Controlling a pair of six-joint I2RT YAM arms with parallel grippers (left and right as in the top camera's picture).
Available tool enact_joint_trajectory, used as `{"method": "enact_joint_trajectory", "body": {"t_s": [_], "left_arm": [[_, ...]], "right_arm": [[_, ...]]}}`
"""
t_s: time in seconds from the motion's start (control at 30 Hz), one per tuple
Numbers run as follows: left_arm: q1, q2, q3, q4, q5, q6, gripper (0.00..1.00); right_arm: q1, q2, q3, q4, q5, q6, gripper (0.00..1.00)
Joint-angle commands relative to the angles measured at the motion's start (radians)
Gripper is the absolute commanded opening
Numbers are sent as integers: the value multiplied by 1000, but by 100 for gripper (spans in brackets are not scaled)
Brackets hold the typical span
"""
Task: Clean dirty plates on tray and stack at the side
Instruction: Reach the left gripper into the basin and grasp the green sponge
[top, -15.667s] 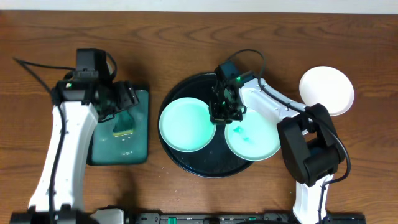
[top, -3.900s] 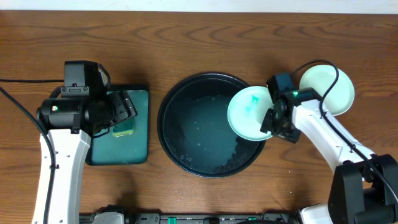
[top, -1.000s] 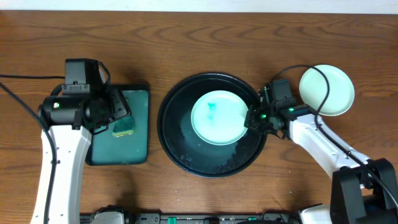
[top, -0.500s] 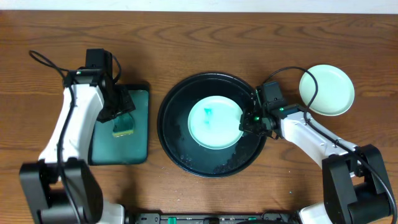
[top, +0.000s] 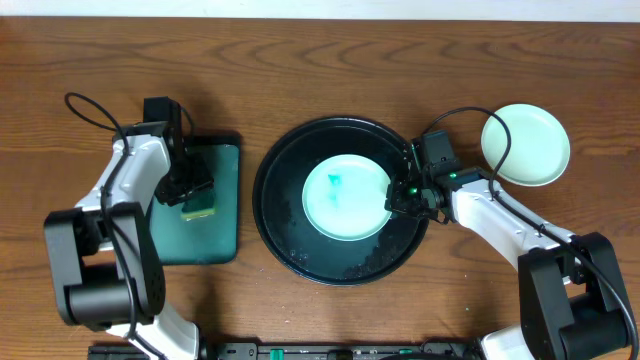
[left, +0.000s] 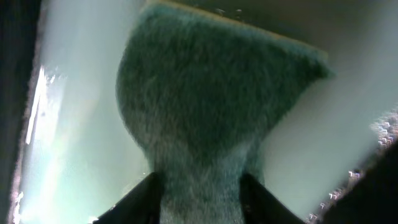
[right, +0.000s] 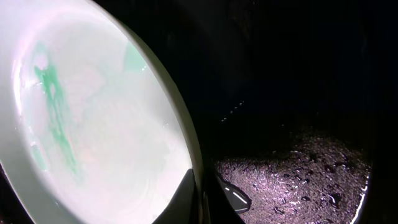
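The step in hand looked like fetching the scrubber while the dirty plate was held ready. To do it well, the left gripper (left: 199, 200) would need to lift the sponge (left: 211, 106) straight up, clear of the rim of the green tray (top: 196, 247) beneath it. It would then carry the sponge across and lay its rough green face flat on the teal smear (right: 53, 93), rubbing in small circles. The right gripper (right: 210, 190) should hold firm meanwhile, since the black tray (top: 330, 266) under it glistened wet and the plate could skid. The left jaws were nearly closed, pinching the sponge at a narrow waist. Both fingers pressed into it, and its broad end with the yellow backing fanned out ahead of the tips, resting in the green tray. The right jaws were closed to a thin slot on the rim of the smeared plate (top: 342, 203), one finger above the edge and one beneath. The rest of that plate stretched away in front of the fingers, lying about flat near the middle of the black tray, with the smear on the far half from the grip. Behind the right gripper, off the black tray and beside its forearm, a second plate (top: 526, 146) sat on the table (top: 320, 70). It looked clean, and I could not tell whether anything lay beneath it.
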Motion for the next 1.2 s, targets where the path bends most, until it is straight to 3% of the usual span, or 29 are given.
{"method": "enact_joint_trajectory", "body": {"t_s": [0.0, 0.1, 0.3, 0.53, 0.7, 0.93, 1.17], "left_arm": [[3, 40, -9, 21, 2, 13, 29], [3, 56, -9, 38, 2, 18, 7], [0, 8, 1, 45, 5, 19, 7], [-63, -248, 0, 39, -1, 38, 7], [-153, -433, 0, 39, -140, 92, 7], [-246, -557, 0, 43, -364, 101, 7], [-263, -586, 0, 63, -381, 145, 7]], "right_arm": [[6, 6, 0, -2, -16, -14, 2], [6, 6, 0, -4, -21, -14, 2], [6, 6, 0, -13, -23, -14, 2], [6, 6, 0, -15, -23, -14, 1], [6, 6, 0, -13, -23, -14, 2], [6, 6, 0, -12, -23, -14, 2], [6, 6, 0, -12, -23, -18, 2]]}}
